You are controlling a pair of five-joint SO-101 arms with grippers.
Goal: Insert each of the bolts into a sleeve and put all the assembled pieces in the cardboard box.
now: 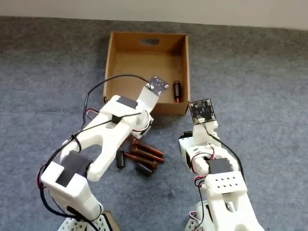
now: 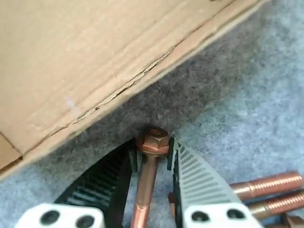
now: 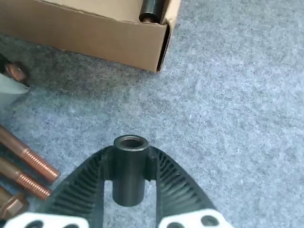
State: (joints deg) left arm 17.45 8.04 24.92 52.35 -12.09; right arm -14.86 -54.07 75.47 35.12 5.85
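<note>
Bolts (image 1: 147, 151) mostly lie loose at the middle of the desk (image 1: 260, 72), so we judge the task to be at an early stage. One assembled piece (image 1: 177, 90) rests in the box (image 1: 147, 65) against its right wall, and everything else is left to do.

On the left, our left gripper (image 2: 152, 149) is clamped on one bolt (image 2: 146, 180) just under its hex head. The head points at the box's front wall and sits just beside it. Right of that arm the loose bolts lie side by side, with two spare sleeves (image 1: 120, 159) near them. Further right, our right gripper (image 3: 129, 156) pinches a sleeve (image 3: 128, 171), its bore facing away from the arm, near the box's front right corner.

The held bolt and sleeve are apart, not yet joined. The box wall leaves our left gripper little play ahead. We judge that the freest place to bring the two parts together is the stretch in front of the box, between the two grippers. The pile below it is a thing to steer around.
</note>
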